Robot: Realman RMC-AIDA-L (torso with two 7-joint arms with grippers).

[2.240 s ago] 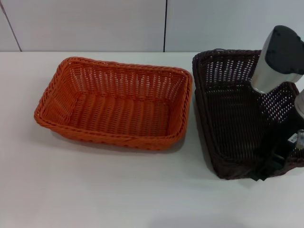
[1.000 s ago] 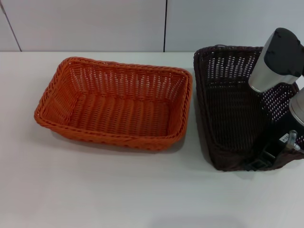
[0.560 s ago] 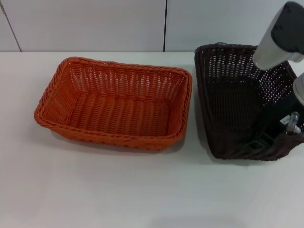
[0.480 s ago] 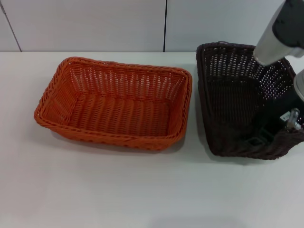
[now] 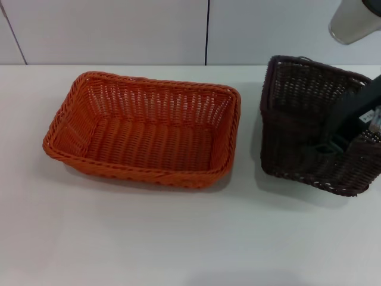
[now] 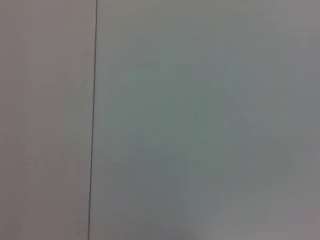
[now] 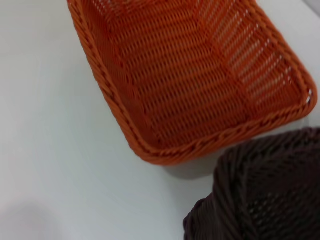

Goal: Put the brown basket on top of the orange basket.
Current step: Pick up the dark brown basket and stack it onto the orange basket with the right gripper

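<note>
The orange basket (image 5: 143,128) sits flat on the white table, left of centre, and is empty. It also shows in the right wrist view (image 7: 185,75). The brown basket (image 5: 297,119) is at the right, tilted steeply with its front side raised and its opening turned toward the back wall. A narrow gap lies between the two. My right gripper (image 5: 334,143) is shut on the brown basket's front rim and holds it up. The right wrist view shows a corner of the brown basket (image 7: 265,190) close by. My left gripper is out of view.
The white table (image 5: 149,238) runs wide in front of both baskets. A pale panelled wall (image 5: 119,30) stands behind the table's far edge. The left wrist view shows only a plain pale surface with one dark seam (image 6: 93,120).
My right arm has risen and taken the brown basket with it. The basket has gone from lying flat on the table to steeply tilted. The orange basket has not moved.
</note>
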